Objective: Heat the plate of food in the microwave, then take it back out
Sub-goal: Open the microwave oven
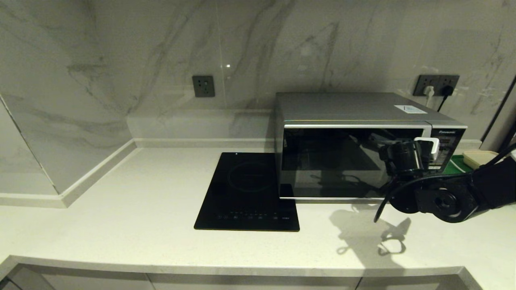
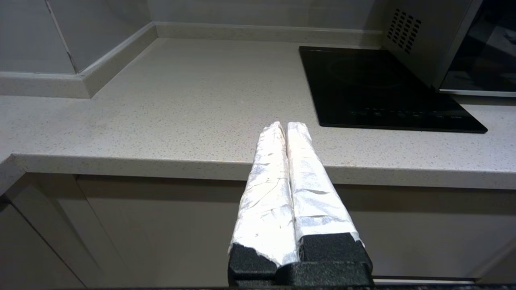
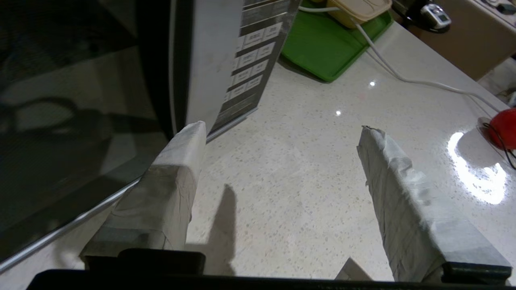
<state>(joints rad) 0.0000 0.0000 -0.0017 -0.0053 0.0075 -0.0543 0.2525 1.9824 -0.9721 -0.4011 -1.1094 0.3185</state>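
Nearest of all, the left gripper [image 2: 282,125] hangs off the front edge of the pale speckled bench [image 1: 121,209], its foil-wrapped fingers [image 2: 266,177] pressed flat together with nothing between them. It does not show in the head view.

Farther in, the right gripper [image 3: 282,129] is up in front of the microwave [image 1: 363,153], at the door's right end by the keypad panel [image 3: 250,76]. Its taped fingers [image 3: 177,169] are spread wide and hold nothing. From the wrist view, one finger lies just at the door's lower corner, by the curved silver trim, though I cannot tell whether it touches; the other [image 3: 399,189] stands out over bare bench. The arm throws a shadow on the bench below it.

The microwave door is closed, its dark glass showing only reflections, so the plate of food is not to be seen anywhere.

Left of the microwave, a flat black hob [image 1: 248,193] lies on the bench, one corner reaching under the oven's front edge. To the right of the oven sits a green tray [image 3: 326,44] with a beige lidded container [image 3: 358,8] on it, and a white cable [image 3: 403,76] runs across the bench there. A red ball-like thing [image 3: 504,129] lies farther right.

On the marble wall behind are two socket plates [image 1: 203,86], the right one [image 1: 437,84] with plugs in it.
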